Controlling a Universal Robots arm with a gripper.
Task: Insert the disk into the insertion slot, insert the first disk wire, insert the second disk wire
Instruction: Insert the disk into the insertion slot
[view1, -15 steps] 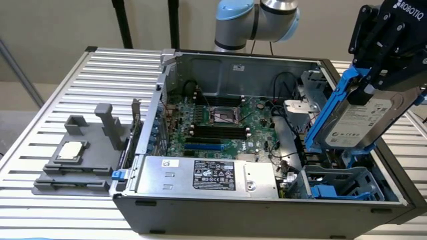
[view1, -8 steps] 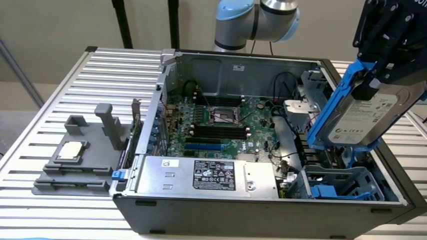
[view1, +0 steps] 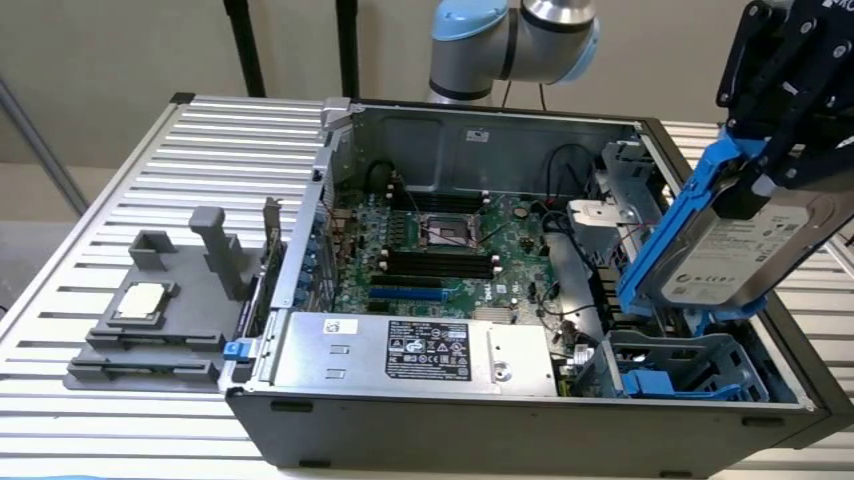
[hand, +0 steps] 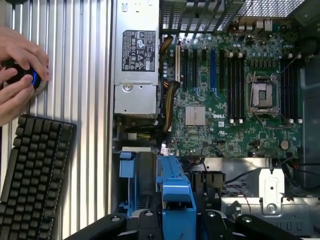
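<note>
Our fingers are partly closed on the upper end of the disk, clamping its blue carrier and holding it in the air over the open computer case. The disk's long axis tilts steeply, and its free lower end points down at the insertion slot. The slot lies just beneath that end, in the case's corner on the exterior view's right, and we judge the disk not yet between the blue rails.

Silver arm with pale blue joint caps; black linkage gripper with silver pivot screws
</note>
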